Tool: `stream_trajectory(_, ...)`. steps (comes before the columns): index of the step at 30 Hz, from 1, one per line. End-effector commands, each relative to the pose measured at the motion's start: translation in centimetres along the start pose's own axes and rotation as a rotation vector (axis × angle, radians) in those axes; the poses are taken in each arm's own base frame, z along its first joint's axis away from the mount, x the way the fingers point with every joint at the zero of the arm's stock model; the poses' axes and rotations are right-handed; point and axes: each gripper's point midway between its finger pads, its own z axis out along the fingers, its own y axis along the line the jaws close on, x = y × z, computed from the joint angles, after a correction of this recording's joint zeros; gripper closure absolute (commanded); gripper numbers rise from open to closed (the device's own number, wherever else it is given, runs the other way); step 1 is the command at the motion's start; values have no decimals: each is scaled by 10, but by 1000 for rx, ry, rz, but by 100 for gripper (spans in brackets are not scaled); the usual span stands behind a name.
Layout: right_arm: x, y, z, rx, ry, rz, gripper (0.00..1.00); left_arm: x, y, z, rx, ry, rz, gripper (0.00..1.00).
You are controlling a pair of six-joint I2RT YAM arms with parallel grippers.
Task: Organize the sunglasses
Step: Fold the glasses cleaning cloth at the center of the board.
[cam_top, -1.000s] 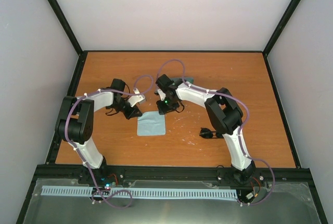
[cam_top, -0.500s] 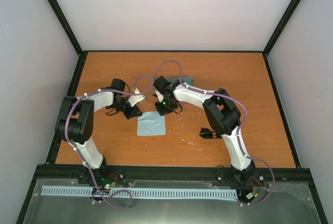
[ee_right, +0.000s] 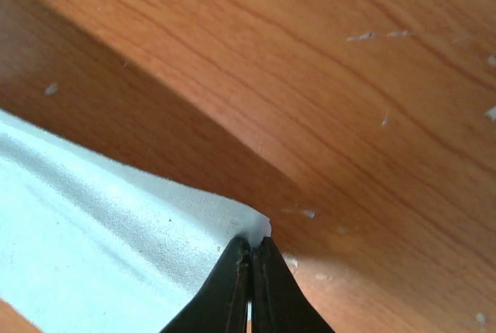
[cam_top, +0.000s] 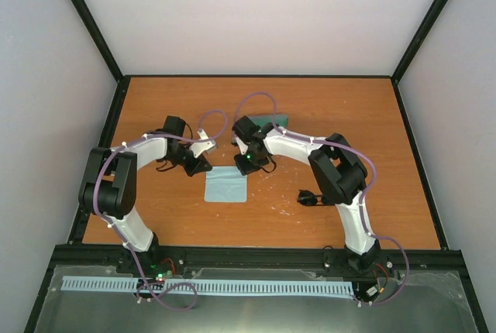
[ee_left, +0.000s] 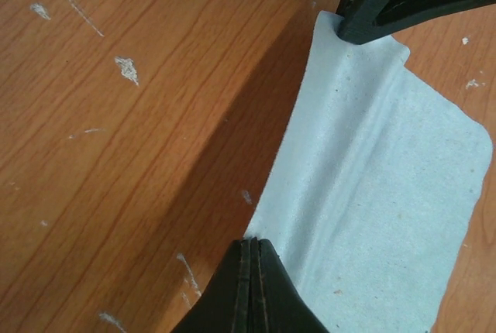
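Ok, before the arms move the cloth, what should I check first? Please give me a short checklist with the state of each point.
1. Left hand gripping a cloth corner: ok, shut on it.
2. Right hand gripping the neighbouring corner: ok, shut on it.
3. Cloth smooth between the hands: not ok, a ridge runs along the held edge.
4. Sunglasses off the cloth: ok, they lie apart from it, beside the right arm.
5. Case open and ready: cannot tell, the right arm hides most of it.
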Motion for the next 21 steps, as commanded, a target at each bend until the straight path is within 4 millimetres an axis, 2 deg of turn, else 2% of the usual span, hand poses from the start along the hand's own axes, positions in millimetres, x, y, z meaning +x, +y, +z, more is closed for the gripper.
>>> stream_trajectory(1, -6, 18, -21, -60, -76, -7, 97, -8, -9, -8, 8, -40, 10, 99)
stream_trajectory(11, 7, 33, -37, -151, -100, -14, 97, -3, -25, -11, 42, -61, -9, 99)
stream_trajectory(21, 32, 47, -26, -182, -31, -41, 97, 2, -41, -16, 58, -73, -22, 99)
